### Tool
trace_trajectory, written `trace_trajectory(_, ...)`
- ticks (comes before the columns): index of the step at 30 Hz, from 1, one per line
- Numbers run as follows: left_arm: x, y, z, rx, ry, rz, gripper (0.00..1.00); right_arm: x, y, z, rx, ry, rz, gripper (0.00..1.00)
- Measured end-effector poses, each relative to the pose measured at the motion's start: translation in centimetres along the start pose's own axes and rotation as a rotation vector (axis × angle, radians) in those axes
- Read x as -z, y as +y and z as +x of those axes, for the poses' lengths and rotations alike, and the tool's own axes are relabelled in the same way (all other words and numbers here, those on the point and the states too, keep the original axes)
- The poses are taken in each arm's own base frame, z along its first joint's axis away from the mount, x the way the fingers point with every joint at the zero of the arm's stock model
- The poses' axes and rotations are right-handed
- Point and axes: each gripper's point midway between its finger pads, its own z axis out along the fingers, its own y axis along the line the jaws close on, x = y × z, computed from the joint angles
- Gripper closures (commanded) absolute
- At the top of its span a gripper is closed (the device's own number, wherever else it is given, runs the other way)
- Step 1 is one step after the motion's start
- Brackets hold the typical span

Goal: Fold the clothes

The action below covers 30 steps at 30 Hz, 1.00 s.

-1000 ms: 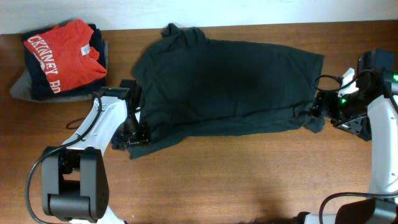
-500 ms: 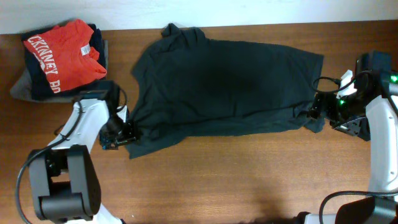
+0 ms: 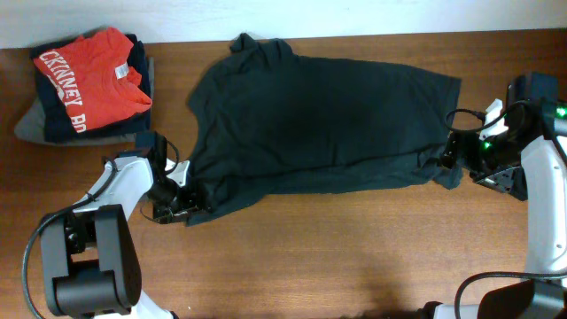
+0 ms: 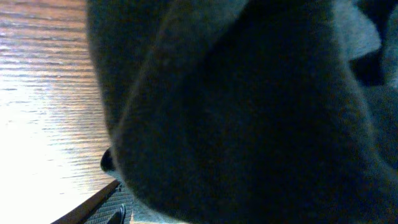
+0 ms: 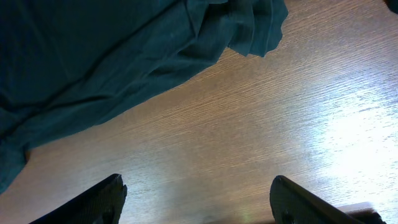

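Observation:
A dark grey-green T-shirt (image 3: 319,115) lies spread across the back middle of the wooden table, its lower edge rumpled. My left gripper (image 3: 182,199) is at the shirt's lower-left corner. In the left wrist view the dark cloth (image 4: 249,112) fills most of the frame and covers the jaws. Only one finger (image 4: 109,208) shows, far out to the side, so the jaws look open. My right gripper (image 3: 450,158) is by the shirt's lower-right corner. Its jaws (image 5: 196,186) are open and empty over bare wood, with the shirt's hem (image 5: 93,62) just beyond them.
A stack of folded clothes with a red shirt with white lettering (image 3: 89,80) on top sits at the back left corner. Bare wooden table (image 3: 354,257) runs along the front. The back edge of the table lies close behind the shirt.
My left gripper came down a little at the shirt's lower-left corner. The shirt has barely shifted. The right arm has not moved.

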Motion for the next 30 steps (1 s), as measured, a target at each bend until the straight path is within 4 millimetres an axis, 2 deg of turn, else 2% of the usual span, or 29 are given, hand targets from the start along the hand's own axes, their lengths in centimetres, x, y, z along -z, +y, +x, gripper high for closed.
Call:
trace_trajectory(6,-0.2,-0.2,0.2,-0.010,0.002,0.017,0.69,0.0,0.0,0.0,0.000,0.000,0.000,0.21)
trace_trajectory(13,-0.2,-0.3,0.6,-0.009,0.020,0.019,0.82,0.0,0.0,0.0,-0.001,-0.002,0.002,0.21)
trace_trajectory(18,1.1,-0.4,1.2,-0.001,0.048,0.003,0.84,0.0,-0.5,-0.2,-0.020,-0.009,0.027,0.21)
trace_trajectory(23,4.1,-0.9,0.2,-0.020,-0.040,-0.018,0.84,-0.3,-0.6,-0.7,-0.028,-0.028,0.035,0.21)
trace_trajectory(26,5.1,-1.2,0.0,-0.030,-0.075,-0.020,0.84,-1.5,-0.8,-0.8,-0.031,-0.030,0.035,0.21)
trace_trajectory(30,5.2,-1.1,0.4,-0.023,-0.061,-0.025,0.84,-3.8,-1.2,-0.4,-0.048,-0.015,0.037,0.21)
